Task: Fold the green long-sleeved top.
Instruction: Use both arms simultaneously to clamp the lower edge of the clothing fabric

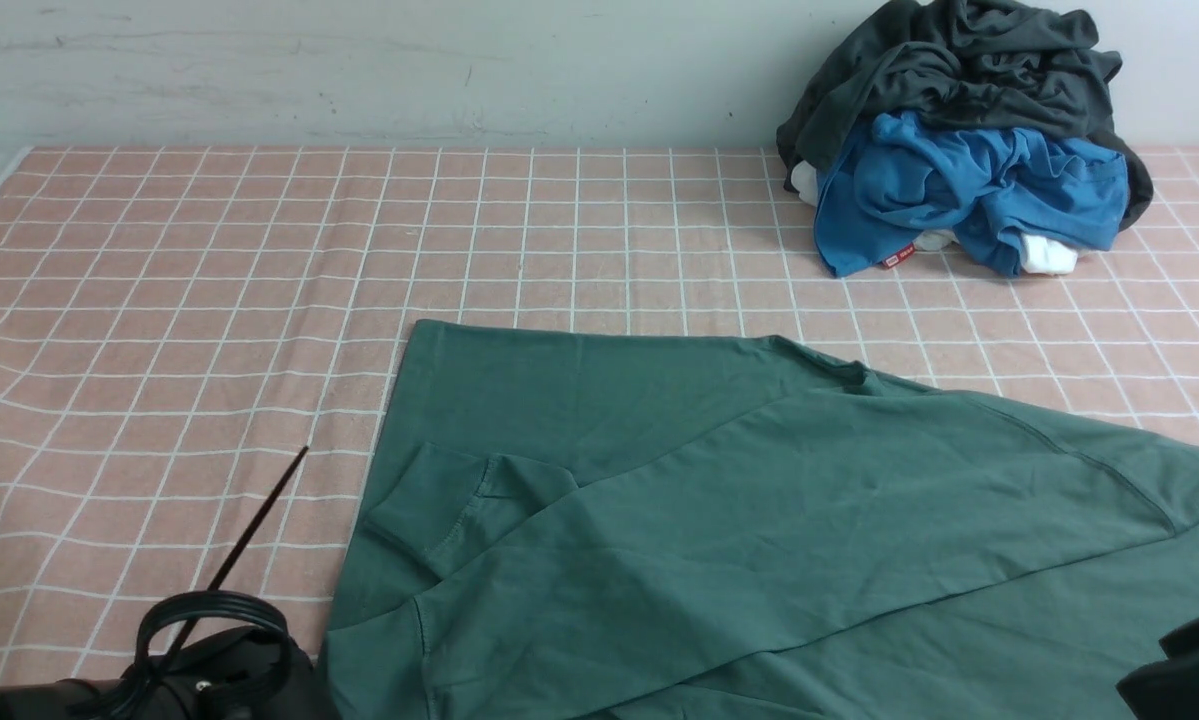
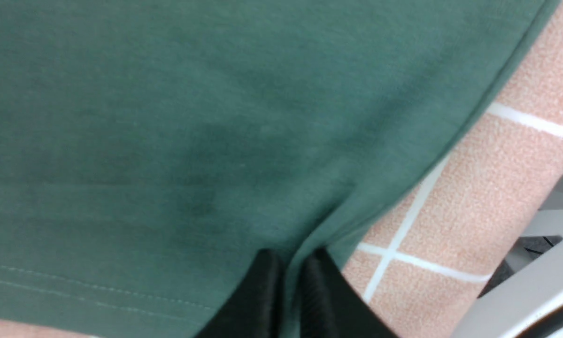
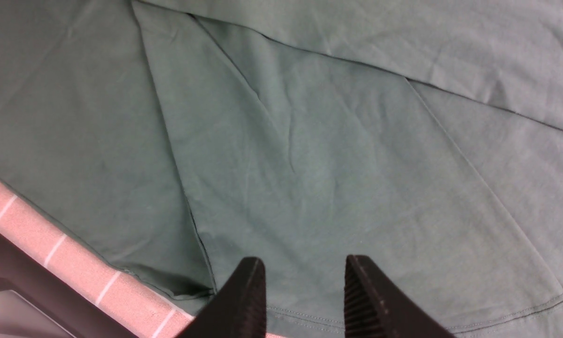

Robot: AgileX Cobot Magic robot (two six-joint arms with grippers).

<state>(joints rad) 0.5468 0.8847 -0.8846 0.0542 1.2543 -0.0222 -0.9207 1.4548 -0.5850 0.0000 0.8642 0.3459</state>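
The green long-sleeved top (image 1: 719, 520) lies spread over the near half of the pink checked cloth. One sleeve is folded across its body, with the cuff (image 1: 439, 510) toward the left. My left gripper (image 2: 290, 272) is shut on a pinched ridge of the top (image 2: 192, 117) close to its side edge and stitched hem. In the front view the left arm's black body (image 1: 209, 670) shows at the bottom left, and my right gripper's black fingers at the bottom right. My right gripper (image 3: 304, 277) stands open well above the top (image 3: 319, 155) near its stitched hem, with nothing between its fingers.
A pile with a dark charcoal garment (image 1: 959, 60) and a bright blue garment (image 1: 969, 180) sits at the back right. A thin black rod (image 1: 249, 535) slants up from the left arm. The table's near edge (image 2: 520, 291) runs close to the left gripper.
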